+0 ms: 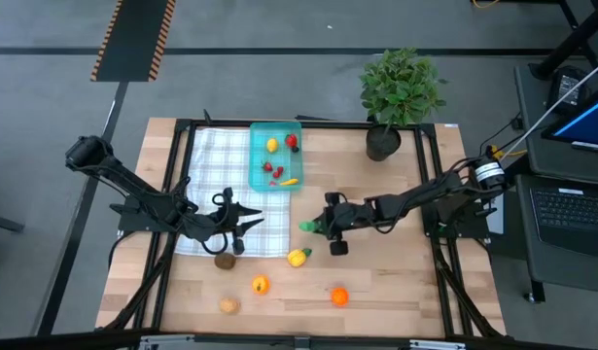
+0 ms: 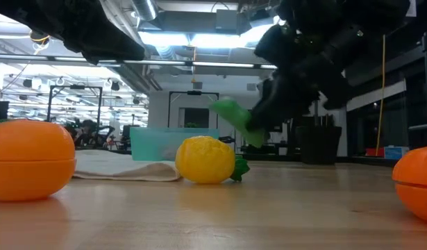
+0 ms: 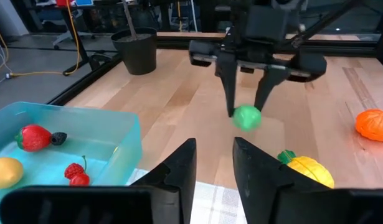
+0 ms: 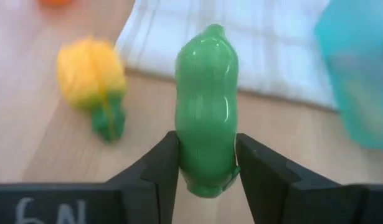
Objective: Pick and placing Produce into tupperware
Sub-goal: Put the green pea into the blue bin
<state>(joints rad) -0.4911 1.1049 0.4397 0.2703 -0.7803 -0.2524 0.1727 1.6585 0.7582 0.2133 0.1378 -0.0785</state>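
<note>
Produce, one elongated glossy green plastic piece (image 4: 207, 109), is clamped in the right tool (image 4: 207, 163), lifted clear of the wooden counter (image 1: 396, 282) for carrying to the translucent teal rectangular tupperware (image 1: 260, 167) at eleven o'clock. Left tool (image 3: 214, 163) stands slightly apart, empty.

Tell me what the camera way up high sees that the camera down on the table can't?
Only the high view shows the teal tupperware's inside with fruit in it, the potted plant's leaves, and both arms whole. Only the low view shows the room's ceiling lights. Both show the right hand holding the green piece above the wood, and the yellow piece nearby.
</note>
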